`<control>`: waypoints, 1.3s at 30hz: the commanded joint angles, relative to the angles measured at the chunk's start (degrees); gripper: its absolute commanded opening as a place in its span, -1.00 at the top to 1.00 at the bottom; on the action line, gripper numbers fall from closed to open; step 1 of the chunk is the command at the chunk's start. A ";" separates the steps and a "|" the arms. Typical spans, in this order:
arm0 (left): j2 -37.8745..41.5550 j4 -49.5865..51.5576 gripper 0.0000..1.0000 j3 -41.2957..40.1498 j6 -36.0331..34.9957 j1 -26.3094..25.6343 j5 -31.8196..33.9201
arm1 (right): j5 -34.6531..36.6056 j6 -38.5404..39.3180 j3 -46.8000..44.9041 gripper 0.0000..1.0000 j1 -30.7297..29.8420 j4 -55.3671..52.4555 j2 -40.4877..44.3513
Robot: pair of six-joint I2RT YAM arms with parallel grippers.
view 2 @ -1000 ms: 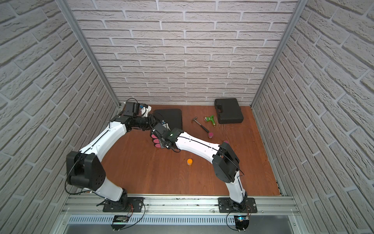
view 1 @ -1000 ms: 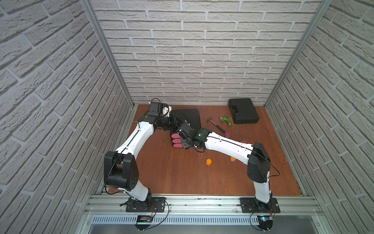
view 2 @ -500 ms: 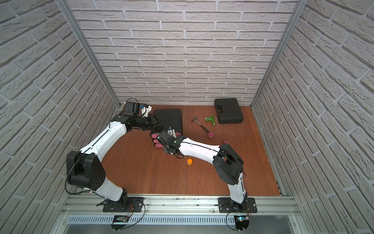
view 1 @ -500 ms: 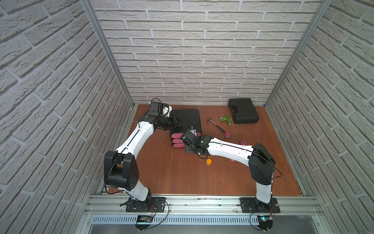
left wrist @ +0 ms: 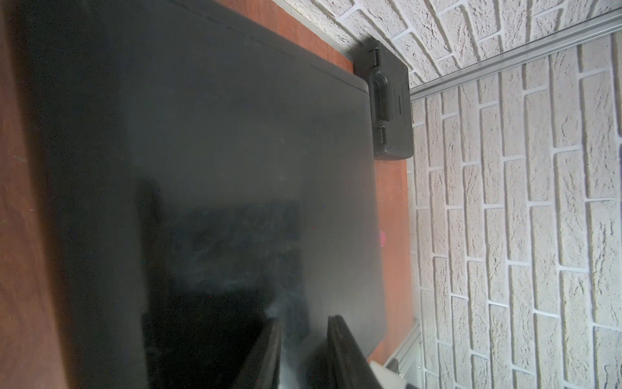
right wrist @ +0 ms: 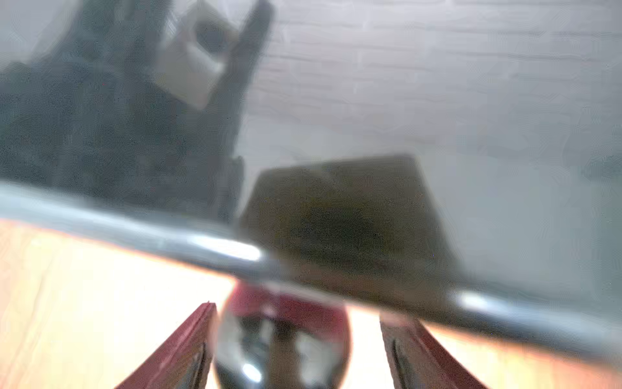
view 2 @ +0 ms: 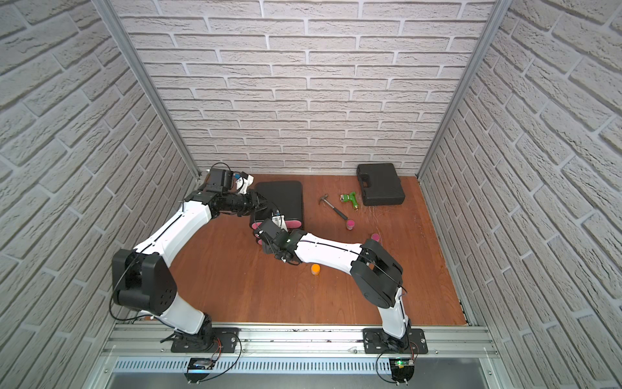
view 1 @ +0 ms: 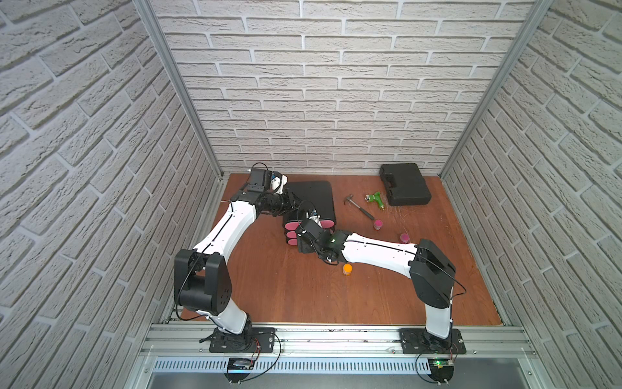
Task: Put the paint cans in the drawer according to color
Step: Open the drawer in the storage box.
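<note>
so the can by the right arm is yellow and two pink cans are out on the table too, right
No: the can by the right arm is orange, not yellow, as both top views show. The two pink cans are out on the table too.

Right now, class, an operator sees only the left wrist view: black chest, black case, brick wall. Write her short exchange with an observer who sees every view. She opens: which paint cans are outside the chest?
Observer: An orange can stands on the table beside the right arm.
Operator: Any pink ones?
Observer: Two pink cans stand apart, one close to the hammer's handle end.
Operator: Where is the right gripper?
Observer: The right gripper is at the chest's pink fronts, open, jaws either side of a round knob.
</note>
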State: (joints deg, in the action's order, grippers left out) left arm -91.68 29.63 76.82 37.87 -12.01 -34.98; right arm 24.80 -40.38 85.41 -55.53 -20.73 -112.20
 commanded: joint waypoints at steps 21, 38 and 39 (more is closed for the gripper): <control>-7.07 14.40 0.42 -2.37 -3.21 0.32 5.70 | 8.87 4.43 4.07 -0.51 -1.59 2.43 -5.99; -7.64 14.92 0.42 -2.06 -3.50 0.41 7.16 | 8.33 5.79 1.66 0.28 -1.61 2.05 -3.69; -7.78 14.76 0.42 -2.05 -3.49 0.41 7.27 | 8.25 6.13 1.27 0.29 -1.96 2.27 -3.35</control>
State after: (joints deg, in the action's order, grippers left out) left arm -94.08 30.22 79.07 35.53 -11.90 -36.32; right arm 35.62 -34.94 88.01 -57.23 -21.45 -117.40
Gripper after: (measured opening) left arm 0.288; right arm 0.364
